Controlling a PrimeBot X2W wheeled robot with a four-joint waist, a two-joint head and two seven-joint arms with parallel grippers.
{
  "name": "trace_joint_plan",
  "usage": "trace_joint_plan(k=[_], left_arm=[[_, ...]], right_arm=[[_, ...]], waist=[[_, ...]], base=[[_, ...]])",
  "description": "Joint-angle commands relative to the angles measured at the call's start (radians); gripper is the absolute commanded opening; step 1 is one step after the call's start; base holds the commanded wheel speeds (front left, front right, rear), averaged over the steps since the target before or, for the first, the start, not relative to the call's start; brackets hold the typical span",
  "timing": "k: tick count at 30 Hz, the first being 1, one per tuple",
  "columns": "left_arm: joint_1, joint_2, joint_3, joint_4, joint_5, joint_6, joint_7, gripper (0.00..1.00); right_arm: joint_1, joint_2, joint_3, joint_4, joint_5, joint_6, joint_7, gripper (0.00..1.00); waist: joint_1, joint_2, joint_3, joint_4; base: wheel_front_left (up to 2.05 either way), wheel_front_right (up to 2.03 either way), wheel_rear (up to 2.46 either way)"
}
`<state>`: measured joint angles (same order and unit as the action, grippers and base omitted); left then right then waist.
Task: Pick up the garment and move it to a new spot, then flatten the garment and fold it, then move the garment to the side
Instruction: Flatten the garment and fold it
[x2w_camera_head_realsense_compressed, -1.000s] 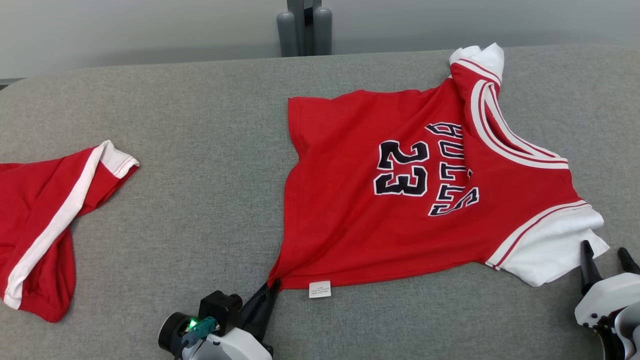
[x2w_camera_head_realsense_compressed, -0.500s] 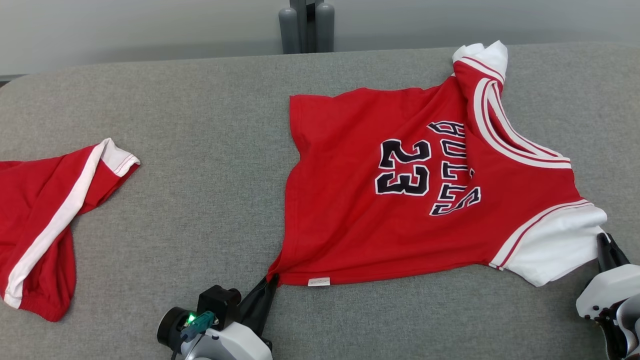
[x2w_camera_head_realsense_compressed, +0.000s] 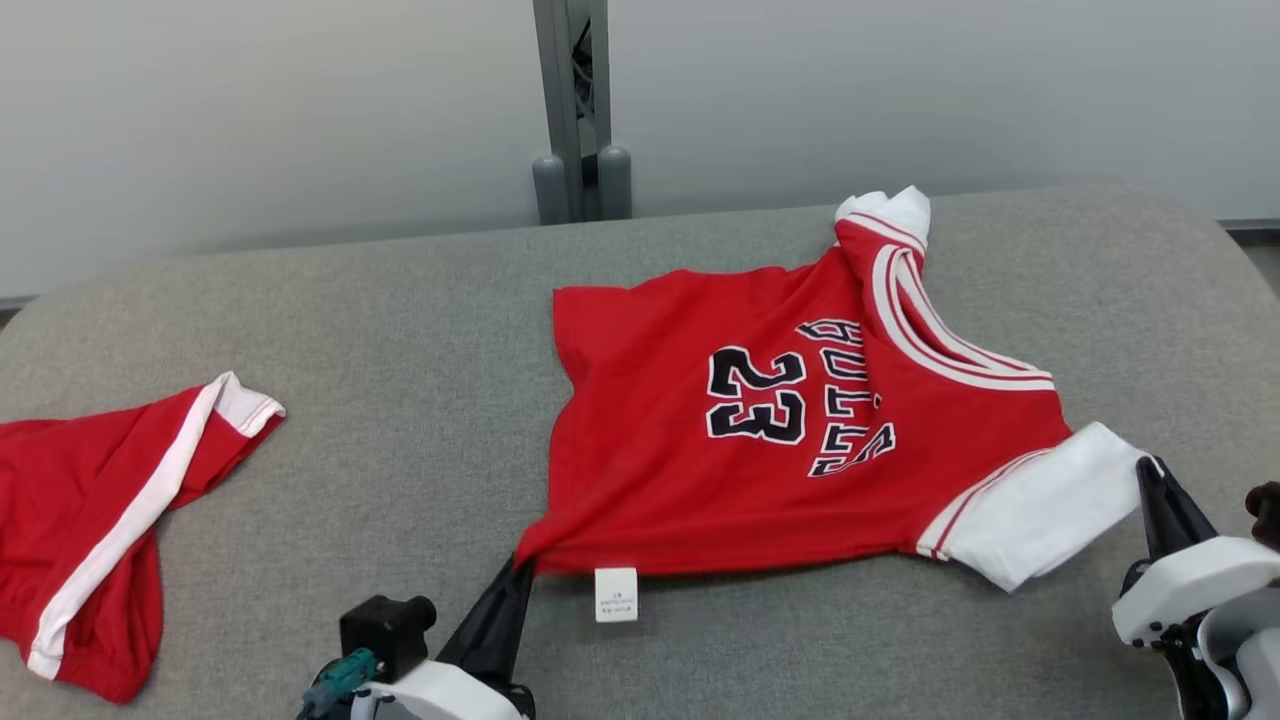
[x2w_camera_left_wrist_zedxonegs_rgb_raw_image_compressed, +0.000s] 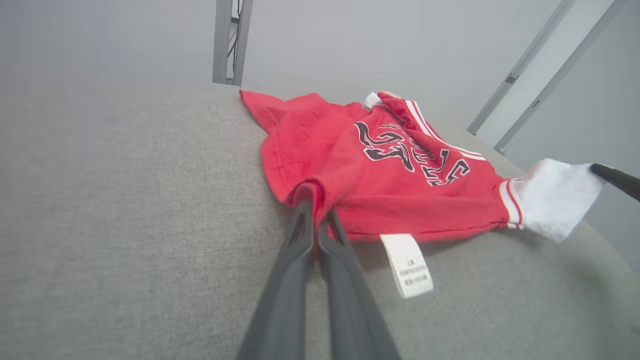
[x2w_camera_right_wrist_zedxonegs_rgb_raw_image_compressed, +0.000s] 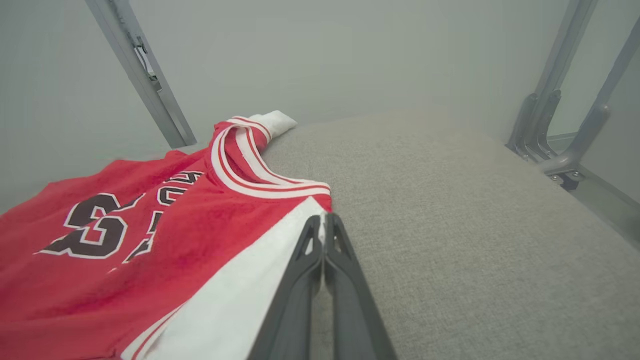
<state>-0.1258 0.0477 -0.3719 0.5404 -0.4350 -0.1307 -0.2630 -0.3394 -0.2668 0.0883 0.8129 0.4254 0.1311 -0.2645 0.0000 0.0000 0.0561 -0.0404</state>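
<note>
The right pincer (x2w_camera_head_realsense_compressed: 1150, 476) has closed on the white sleeve (x2w_camera_head_realsense_compressed: 1040, 510) of the jersey (x2w_camera_head_realsense_compressed: 660, 480); the left pincer (x2w_camera_head_realsense_compressed: 521, 566) clamps its near left corner.

a grey fabric-covered desk (x2w_camera_head_realsense_compressed: 400, 330) is set before a plain pale wall (x2w_camera_head_realsense_compressed: 250, 120); a grey metal post (x2w_camera_head_realsense_compressed: 570, 100) is seen behind it.

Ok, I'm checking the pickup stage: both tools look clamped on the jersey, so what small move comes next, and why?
Probably lift both together slightly. The left tool is shut on the jersey hem corner, the right tool on its white sleeve, while the rest lies on the pad.
</note>
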Motion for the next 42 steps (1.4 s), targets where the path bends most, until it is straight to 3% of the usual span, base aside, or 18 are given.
trace_joint_plan(k=[1,8,15,21,24,35,42], left_arm=[[0.007,0.006,0.017,-0.025,-0.031,0.001,0.0,0.0],[-0.058,0.005,0.008,-0.133,-0.216,0.0,0.0,0.0],[-0.217,0.006,0.066,-0.18,-0.341,0.0,0.0,0.0],[-0.378,0.006,0.153,-0.129,-0.352,0.001,0.0,0.0],[-0.444,0.006,0.193,-0.1,-0.376,0.024,0.0,0.0],[-0.54,0.006,0.167,0.002,-0.389,0.086,0.006,0.0],[-0.663,0.032,0.142,0.079,-0.362,0.104,0.069,0.0]], right_arm=[[0.001,-0.024,0.024,-0.035,0.046,-0.001,0.008,0.0],[-0.067,-0.096,0.124,-0.225,0.223,-0.001,0.082,0.0],[-0.211,-0.123,0.093,-0.314,0.333,-0.001,0.127,0.0],[-0.371,-0.104,0.086,-0.274,0.331,-0.001,0.168,0.0],[-0.449,-0.08,0.094,-0.234,0.311,-0.001,0.164,0.0],[-0.573,-0.046,0.132,-0.136,0.238,-0.001,0.147,0.0],[-0.679,-0.016,0.103,-0.042,0.163,-0.001,0.134,0.0]], waist=[[0.0,0.0,-0.046,-0.022],[0.0,0.0,-0.09,-0.046],[0.0,0.0,-0.121,-0.053],[0.0,0.0,-0.14,-0.067],[0.0,0.0,-0.149,-0.074],[0.0,0.0,-0.153,-0.071],[0.0,0.0,-0.072,-0.073]], base=[[0.0,0.0,0.0],[0.0,0.0,0.0],[0.0,0.0,0.0],[0.0,0.0,0.0],[0.0,0.0,0.0],[0.0,0.0,0.0],[0.0,0.0,0.0]])
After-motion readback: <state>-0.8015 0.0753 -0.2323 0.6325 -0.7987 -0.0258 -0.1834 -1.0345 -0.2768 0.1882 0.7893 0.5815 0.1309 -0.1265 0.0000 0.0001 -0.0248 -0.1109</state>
